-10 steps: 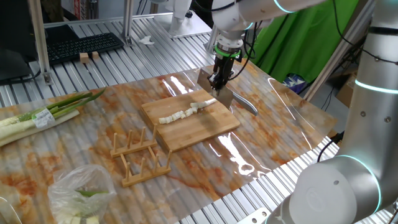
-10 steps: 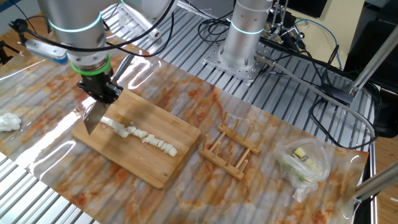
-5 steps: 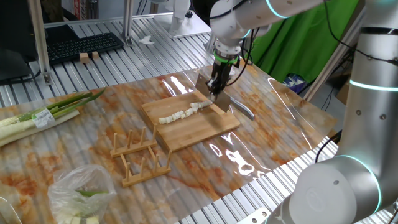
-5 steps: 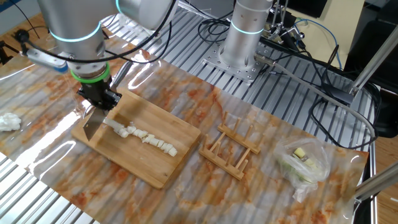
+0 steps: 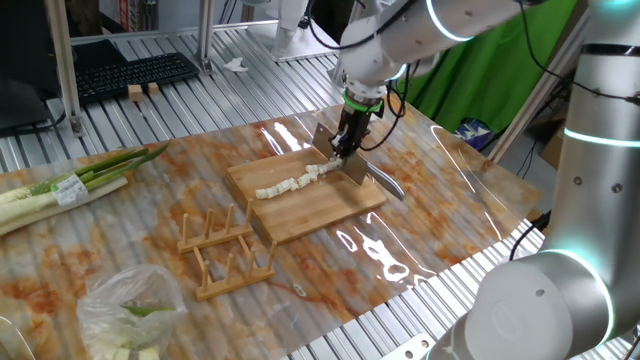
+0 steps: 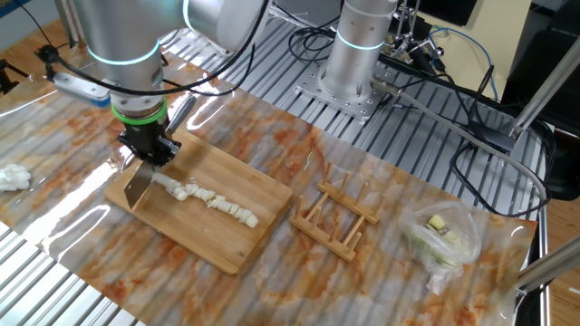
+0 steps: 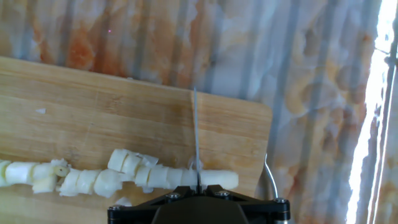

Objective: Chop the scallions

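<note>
The scallions (image 5: 295,182) lie as a pale cream row of several stubby pieces plus one uncut end across the wooden board (image 5: 320,207). They also show in the other fixed view (image 6: 207,197) and the hand view (image 7: 140,176). My gripper (image 5: 346,138) is shut on a knife (image 5: 346,163) with a broad blade. The blade stands edge-down across the uncut end of the stalk, near the board's edge. In the hand view the blade (image 7: 196,140) is a thin vertical line meeting the stalk. The gripper (image 6: 150,150) stands right above the board's right end.
A small wooden rack (image 5: 222,250) stands beside the board. A green-and-white bundle with a label (image 5: 70,185) lies at the far left. A clear plastic bag of green bits (image 5: 130,310) lies at the front left. A white crumpled wad (image 6: 11,177) lies on the table.
My gripper has moved down and a little toward the cut pieces with the knife. The blade now rests on the uncut end of the stalk.
</note>
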